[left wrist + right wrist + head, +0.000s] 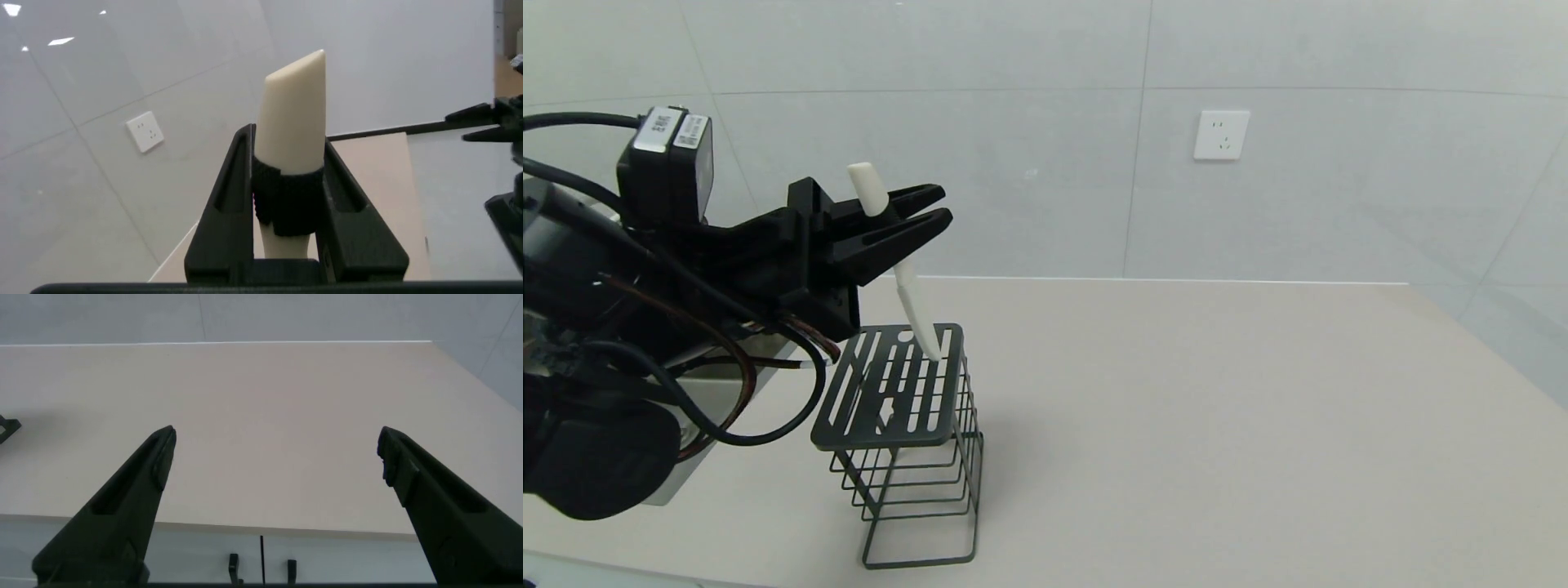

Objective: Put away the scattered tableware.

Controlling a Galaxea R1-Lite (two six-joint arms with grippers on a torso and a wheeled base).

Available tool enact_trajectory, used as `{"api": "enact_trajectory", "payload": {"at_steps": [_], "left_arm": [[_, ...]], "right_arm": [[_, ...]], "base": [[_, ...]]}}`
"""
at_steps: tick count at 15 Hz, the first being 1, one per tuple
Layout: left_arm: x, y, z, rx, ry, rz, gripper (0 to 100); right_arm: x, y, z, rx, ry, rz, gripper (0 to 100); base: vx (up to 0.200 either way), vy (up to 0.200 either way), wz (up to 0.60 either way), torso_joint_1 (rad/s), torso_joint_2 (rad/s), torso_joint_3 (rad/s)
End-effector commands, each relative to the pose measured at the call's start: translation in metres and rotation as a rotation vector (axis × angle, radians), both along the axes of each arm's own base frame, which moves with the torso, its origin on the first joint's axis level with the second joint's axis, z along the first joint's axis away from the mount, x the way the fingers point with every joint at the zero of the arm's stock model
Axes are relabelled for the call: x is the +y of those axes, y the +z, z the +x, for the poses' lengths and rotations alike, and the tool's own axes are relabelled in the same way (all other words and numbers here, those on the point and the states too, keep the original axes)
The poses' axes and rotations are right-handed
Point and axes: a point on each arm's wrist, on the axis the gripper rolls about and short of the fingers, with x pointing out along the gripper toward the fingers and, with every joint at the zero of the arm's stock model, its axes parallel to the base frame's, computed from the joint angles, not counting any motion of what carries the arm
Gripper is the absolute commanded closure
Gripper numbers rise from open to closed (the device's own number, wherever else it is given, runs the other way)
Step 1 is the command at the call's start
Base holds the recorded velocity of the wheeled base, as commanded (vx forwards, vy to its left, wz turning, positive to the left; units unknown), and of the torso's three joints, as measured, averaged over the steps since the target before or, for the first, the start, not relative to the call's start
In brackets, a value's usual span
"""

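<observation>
My left gripper [913, 219] is shut on a white utensil [869, 188], held above the dark wire holder [894, 392] at the table's left. The utensil's handle end sticks up past the fingers, and its lower tip touches or enters a slot in the holder's slotted top plate. In the left wrist view the white utensil [292, 122] stands clamped between the black fingers [225, 196], with my left gripper [288, 175] closed around it. In the right wrist view my right gripper [278, 469] is open, held in front of the bare beige table [270, 408], short of its front edge.
The beige table [1217, 425] stretches wide to the right of the holder, ending at a grey tiled wall with a white socket [1221, 135]. A metal-looking object [698, 408] lies partly hidden behind my left arm at the table's left.
</observation>
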Motion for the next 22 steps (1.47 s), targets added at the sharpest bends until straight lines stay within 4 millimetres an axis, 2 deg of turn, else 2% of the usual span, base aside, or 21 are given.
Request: {"api": "enact_trajectory", "payload": {"at_steps": [1, 16, 22], "left_arm": [[-0.001, -0.005, 0.004, 0.016, 0.002, 0.005, 100], [-0.004, -0.017, 0.014, 0.044, 0.006, 0.023, 100], [-0.009, -0.040, 0.028, 0.037, 0.033, 0.071, 100]], "right_arm": [[0.000, 0.000, 0.000, 0.003, 0.000, -0.001, 0], [0.000, 0.000, 0.000, 0.003, 0.000, -0.001, 0], [0.000, 0.000, 0.000, 0.005, 0.000, -0.001, 0]], "base": [[0.000, 0.000, 0.00, 0.000, 0.00, 0.000], [0.000, 0.000, 0.00, 0.000, 0.00, 0.000], [0.000, 0.000, 0.00, 0.000, 0.00, 0.000]]}}
